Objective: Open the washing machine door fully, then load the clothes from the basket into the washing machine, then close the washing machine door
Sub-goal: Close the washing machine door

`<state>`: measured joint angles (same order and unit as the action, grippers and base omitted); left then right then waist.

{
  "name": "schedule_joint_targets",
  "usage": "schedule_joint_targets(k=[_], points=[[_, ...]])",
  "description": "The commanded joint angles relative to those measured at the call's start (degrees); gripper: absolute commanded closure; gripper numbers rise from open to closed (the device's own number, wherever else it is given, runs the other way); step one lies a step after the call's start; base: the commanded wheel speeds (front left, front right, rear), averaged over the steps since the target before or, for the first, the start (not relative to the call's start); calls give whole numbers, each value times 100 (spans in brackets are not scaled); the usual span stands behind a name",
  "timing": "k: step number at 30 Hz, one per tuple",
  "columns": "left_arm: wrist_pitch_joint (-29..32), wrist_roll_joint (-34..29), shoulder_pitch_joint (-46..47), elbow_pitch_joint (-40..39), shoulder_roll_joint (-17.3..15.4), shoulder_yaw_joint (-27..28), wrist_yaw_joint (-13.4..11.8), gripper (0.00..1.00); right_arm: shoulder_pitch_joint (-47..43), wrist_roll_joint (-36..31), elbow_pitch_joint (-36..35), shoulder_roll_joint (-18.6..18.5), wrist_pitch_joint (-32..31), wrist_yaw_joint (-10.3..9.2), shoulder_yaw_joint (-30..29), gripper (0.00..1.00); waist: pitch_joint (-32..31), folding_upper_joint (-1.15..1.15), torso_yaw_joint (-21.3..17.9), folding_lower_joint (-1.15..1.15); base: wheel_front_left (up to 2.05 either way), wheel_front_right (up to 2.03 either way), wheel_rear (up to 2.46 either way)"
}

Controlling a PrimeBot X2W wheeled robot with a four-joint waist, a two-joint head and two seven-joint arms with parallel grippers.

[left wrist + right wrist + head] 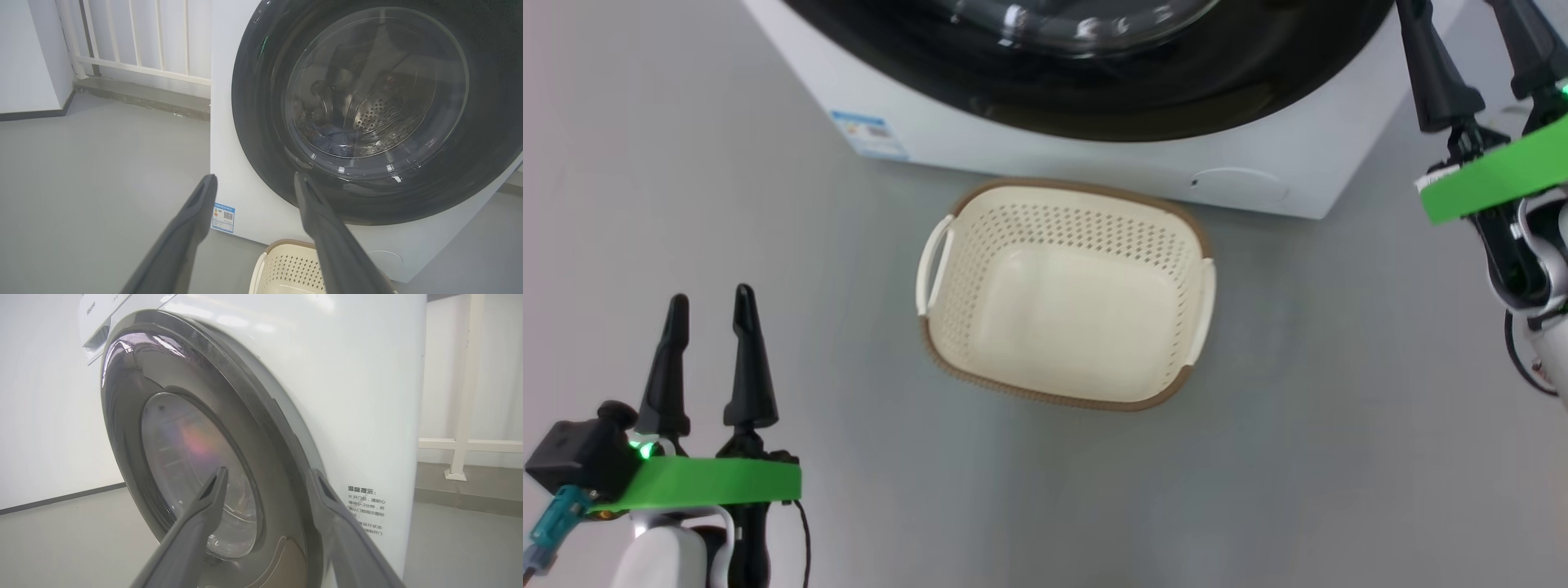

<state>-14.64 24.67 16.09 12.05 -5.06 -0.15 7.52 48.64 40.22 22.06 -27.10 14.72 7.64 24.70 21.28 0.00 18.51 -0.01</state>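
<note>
The washing machine (1029, 155) stands at the top of the head view with its door (1135, 90) shut flat against the front. Through the door's glass (376, 90) I see the steel drum and a bluish heap of clothes (333, 141) low inside. On the floor in front, the cream basket (1094, 229) holds nothing. My left gripper (711, 294) is open at the lower left, well clear of the basket (286, 269). My right gripper (1478, 33) is open at the upper right. In its wrist view its fingers (268, 471) point at the door's (135, 428) right edge and hold nothing.
A blue label sticker (223, 218) marks the machine's lower left corner. White railing (135, 36) and a raised step (139, 96) run behind the machine on the left, and a railing post (466, 388) stands on the other side. Grey floor lies all around the basket.
</note>
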Motion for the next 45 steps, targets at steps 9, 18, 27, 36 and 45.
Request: schedule_joint_targets(k=[9,18,27,36,45], points=[[-36,-75,-157,-55,-392,186,-3,0,-1067,-253,-580,265,28,-15,-399,0,-737,0,-906,1,0,0,0],[-36,-84,-306,-14,-456,222,-3,0,-1749,-341,-783,463,28,-15,-511,0,-1112,0,-1433,1,0,0,0],[-36,-120,-570,22,-429,350,-3,0,-2304,-335,-844,587,28,-15,-445,0,-1482,0,-1815,1,0,0,0],[-36,-54,-703,8,-416,351,-3,0,-2787,-404,-883,754,28,-15,-717,0,-1624,0,-1969,1,0,0,0],[-36,31,-847,37,-375,323,-3,0,-3304,-582,-845,904,28,-15,-1028,0,-1778,0,-2055,1,0,0,0]])
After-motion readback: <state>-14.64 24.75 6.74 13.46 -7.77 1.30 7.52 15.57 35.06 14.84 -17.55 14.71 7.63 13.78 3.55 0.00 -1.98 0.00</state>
